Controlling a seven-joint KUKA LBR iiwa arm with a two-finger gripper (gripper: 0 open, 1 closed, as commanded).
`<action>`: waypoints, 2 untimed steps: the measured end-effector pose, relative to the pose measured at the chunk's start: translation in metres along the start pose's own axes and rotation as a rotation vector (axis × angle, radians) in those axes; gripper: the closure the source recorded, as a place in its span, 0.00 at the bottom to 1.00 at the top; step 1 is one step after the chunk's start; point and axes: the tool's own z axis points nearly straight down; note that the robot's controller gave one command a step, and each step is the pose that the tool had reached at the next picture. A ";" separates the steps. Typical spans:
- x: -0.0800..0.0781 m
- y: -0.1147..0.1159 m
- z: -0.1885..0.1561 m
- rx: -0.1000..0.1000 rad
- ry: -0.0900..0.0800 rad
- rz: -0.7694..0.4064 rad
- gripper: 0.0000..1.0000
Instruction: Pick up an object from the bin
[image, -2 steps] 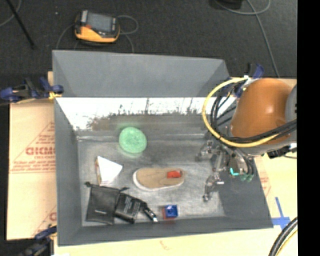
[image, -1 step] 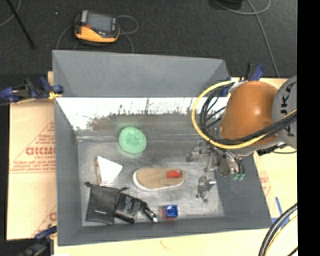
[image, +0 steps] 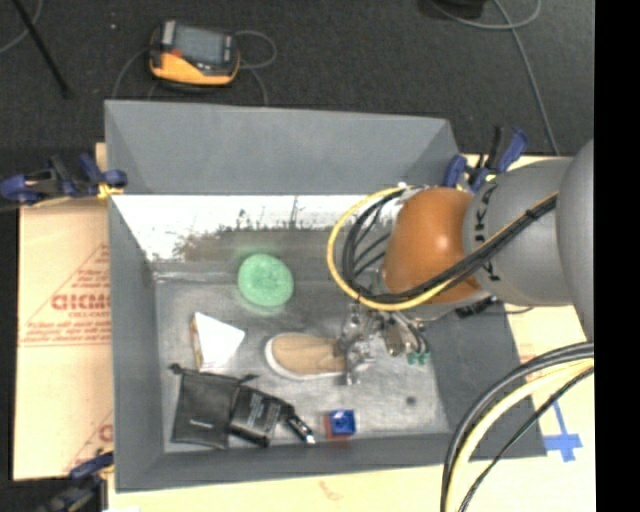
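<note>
The gripper (image: 352, 366) hangs at the right end of the tan shoe (image: 298, 355), whose long axis runs leftward (spread or closed, I cannot tell).

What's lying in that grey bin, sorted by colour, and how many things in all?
Green: 1, ball
White: 1, folded scrap
Tan: 1, shoe
Black: 2, flat pouch and small gadget
Blue: 1, small block
Total: 6
</note>
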 end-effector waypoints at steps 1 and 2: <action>0.000 0.000 0.000 0.000 0.000 -0.001 1.00; 0.030 -0.006 -0.123 0.000 0.010 -0.081 1.00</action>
